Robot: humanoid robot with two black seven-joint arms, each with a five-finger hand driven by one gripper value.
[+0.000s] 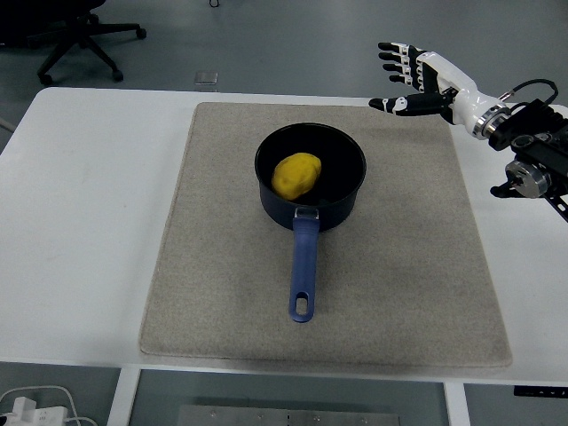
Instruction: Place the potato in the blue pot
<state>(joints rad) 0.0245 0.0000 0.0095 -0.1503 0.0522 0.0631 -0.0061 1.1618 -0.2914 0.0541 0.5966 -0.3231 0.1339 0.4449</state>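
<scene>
A yellow potato [296, 174] lies inside the blue pot [311, 180], left of the pot's centre. The pot stands on the grey mat [222, 266] with its blue handle [303, 272] pointing toward the table's near edge. My right hand [405, 78] is raised over the table's far right, well apart from the pot, its fingers spread and holding nothing. The left arm does not show.
The mat covers the middle of the white table [80, 222]. An office chair base [75, 40] stands on the floor beyond the far left corner. A small square floor plate [206, 79] lies past the far edge. Cables [35, 404] show at the bottom left.
</scene>
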